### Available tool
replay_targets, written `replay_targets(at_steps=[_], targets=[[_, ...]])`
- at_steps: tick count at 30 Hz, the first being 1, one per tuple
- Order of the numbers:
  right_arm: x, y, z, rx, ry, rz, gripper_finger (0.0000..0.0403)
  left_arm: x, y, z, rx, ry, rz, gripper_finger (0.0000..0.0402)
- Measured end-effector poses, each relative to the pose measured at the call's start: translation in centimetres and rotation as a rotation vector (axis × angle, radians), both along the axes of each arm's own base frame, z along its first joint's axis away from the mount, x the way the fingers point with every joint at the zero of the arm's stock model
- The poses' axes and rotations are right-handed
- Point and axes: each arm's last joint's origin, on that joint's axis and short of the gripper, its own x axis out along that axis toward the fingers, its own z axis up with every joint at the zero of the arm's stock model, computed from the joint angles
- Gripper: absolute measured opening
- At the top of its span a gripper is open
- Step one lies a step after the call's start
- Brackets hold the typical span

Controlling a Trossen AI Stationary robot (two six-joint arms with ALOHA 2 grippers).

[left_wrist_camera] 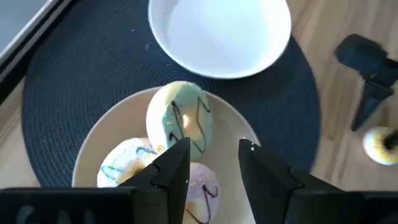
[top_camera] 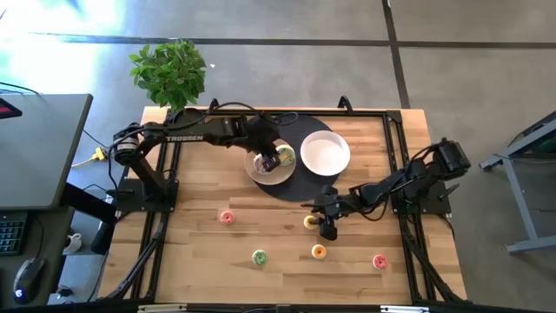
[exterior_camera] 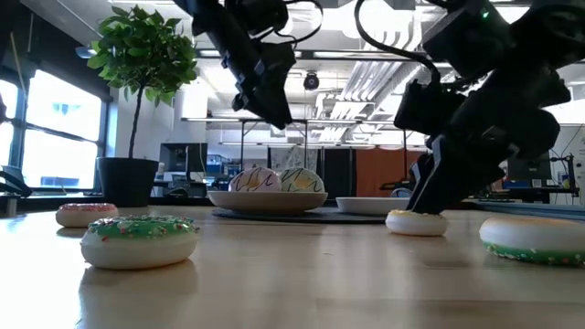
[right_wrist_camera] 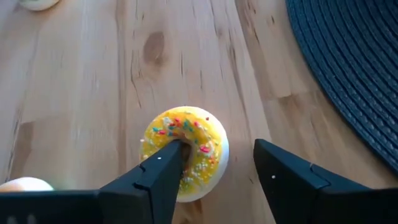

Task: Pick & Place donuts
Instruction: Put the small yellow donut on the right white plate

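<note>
Yellow donut (right_wrist_camera: 185, 152) on table, R fingers (right_wrist_camera: 163, 169) spread, straddling one side of ring

Robotics lab or open-plan workshop: wooden table (top_camera: 200, 261) with clamped dark arm frames on a polished concrete floor (top_camera: 287, 61), exposed ceiling ducts (exterior_camera: 366, 68), desks with monitors (exterior_camera: 187, 155) behind, large windows (exterior_camera: 55, 128), potted plant (exterior_camera: 137, 82).

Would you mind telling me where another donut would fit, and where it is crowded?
The white plate is bare. The cream plate is crowded: three donuts, left fingers above. Bare wood lies between the pink donut and the mat.
</note>
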Motion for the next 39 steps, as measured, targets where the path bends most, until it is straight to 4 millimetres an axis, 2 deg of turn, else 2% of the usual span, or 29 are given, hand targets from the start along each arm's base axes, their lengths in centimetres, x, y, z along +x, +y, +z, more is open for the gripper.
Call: replay_targets(at_steps=[4,9,14,17,19,24,26,32,35,39], targets=[[0.0,0.0,0.2,-0.008,-0.006,0.021,0.0158,0.1,0.0,0.5,0.005,-0.004,-0.014,0.0135],[-0.2,0.0,1.0,0.006,-0.033,0.032,0.0085,0.0,0.0,0.6,0.005,0.001,-0.015,0.0135],[-0.4,-1.1,3.7,-0.010,-0.131,0.034,0.0013,0.0,0.0,0.5,0.002,0.012,-0.015,0.0135],[-0.9,-2.8,5.8,-0.096,-0.195,0.004,0.0015,0.0,0.0,0.5,0.003,0.012,-0.015,0.0135],[-1.4,-4.4,7.2,-0.197,-0.229,-0.078,0.0024,0.0,0.0,0.5,0.003,0.012,-0.015,0.0135],[-3.3,-9.5,8.9,-0.482,-0.170,-0.490,0.0013,0.0,0.0,0.5,0.003,0.011,-0.015,0.0135],[-3.9,-11.4,8.8,-0.510,-0.143,-0.583,0.0007,0.0,0.0,0.5,0.003,0.011,-0.014,0.0135],[-5.2,-16.2,6.7,-0.363,-0.050,-0.690,0.0015,0.0,0.0,0.5,0.005,0.011,-0.016,0.0135],[-5.7,-17.8,5.8,-0.347,0.000,-0.746,0.0011,0.0,0.0,0.5,0.006,0.011,-0.017,0.0135],[-6.0,-19.1,4.6,-0.227,0.019,-0.709,0.0006,0.0,0.0,0.5,0.006,0.011,-0.017,0.0135]])
